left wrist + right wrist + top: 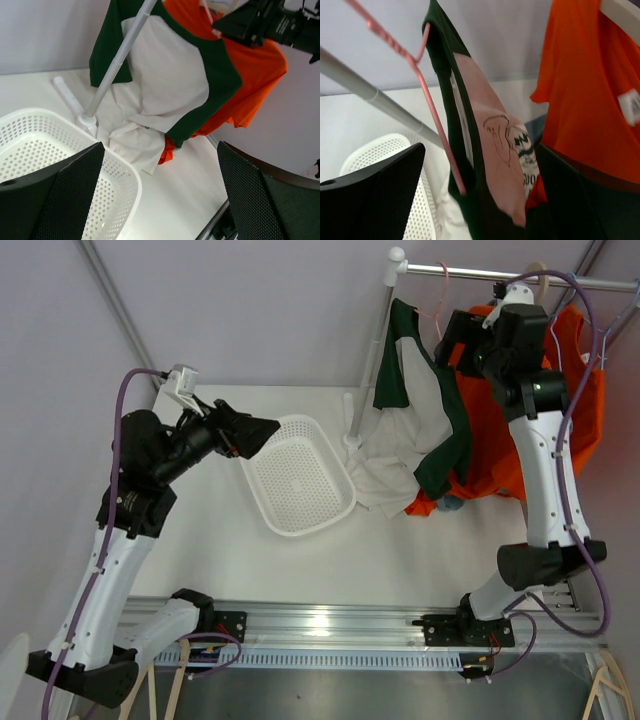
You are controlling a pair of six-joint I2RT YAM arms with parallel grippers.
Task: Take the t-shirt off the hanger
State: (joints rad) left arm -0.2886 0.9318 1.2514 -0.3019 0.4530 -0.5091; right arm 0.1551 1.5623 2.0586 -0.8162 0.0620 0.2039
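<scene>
The green-and-white t-shirt (425, 415) is hanging on a pink hanger (438, 302) from the rail (470, 272) of a white clothes rack at the far right of the tabletop (220, 560). Its lower white part is sagging down and lying crumpled on the tabletop beside the foot of the rack's pole (372, 355). An orange shirt (580, 400) is hanging on the same rail just to the right of it, partly behind the right arm.

The right gripper (455, 340) is hovering high up by the rail, pointing at the two shirts. In the right wrist view its fingers (375, 200) are standing wide apart, and the hanger's wire (427, 100) and the green collar of the t-shirt (495, 150) are showing in the gap between them. Nothing is clamped; whether a finger is brushing the cloth cannot be told.

The left gripper (262, 432) is hanging over the left rim of a white perforated basket (300, 475), which is sitting on the tabletop left of the rack. Its fingers (60, 200) are also spread wide and are holding nothing. It is facing the t-shirt from well apart, with the basket's rim (30, 145) below it.
</scene>
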